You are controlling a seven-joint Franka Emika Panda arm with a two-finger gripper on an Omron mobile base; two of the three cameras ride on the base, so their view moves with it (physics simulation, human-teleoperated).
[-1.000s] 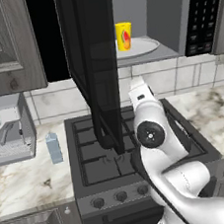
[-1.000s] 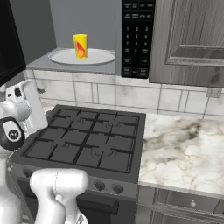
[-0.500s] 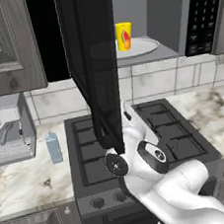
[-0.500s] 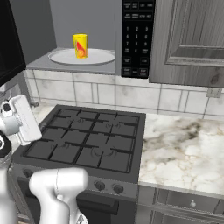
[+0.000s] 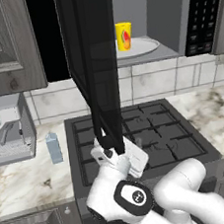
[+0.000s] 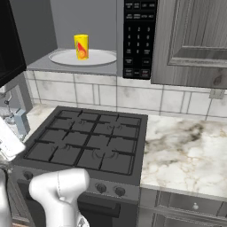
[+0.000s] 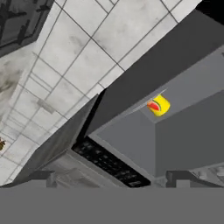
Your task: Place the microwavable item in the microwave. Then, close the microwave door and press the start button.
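Black on black up close: found the gripper (image 5: 109,153) low over the stove (image 5: 152,139), tucked just under the lower edge of the door (image 5: 95,61), which stood swung out edge-on above the burners. Saw both fingertips (image 7: 41,177) wide apart in the hand view, with nothing between them, so took the jaws as fully spread and holding nothing. Could not tell from the left base view whether the hand touched the door's edge or merely sat beside it.

Noted a pale blue carton (image 5: 53,147) on the counter (image 5: 28,179) left of the stove, with a silver-grey coffee machine (image 5: 7,132) further left. Left both out of the job.

Farther back and higher, spotted the yellow cup (image 6: 81,46) upright on the round turntable (image 6: 99,56) inside the microwave (image 6: 84,17), well apart from the gripper. Marked the keypad (image 6: 139,40) on the strip right of the cavity.

Judged the placing done and the door-closing in hand. Reckoned the next move needed the hand set against the door's outer face near its free edge, then a sweep toward the cavity until it latched. Expected only afterwards a rise to the keypad for the start button. Watched for one risk: slipping under the door's edge instead of pushing it.
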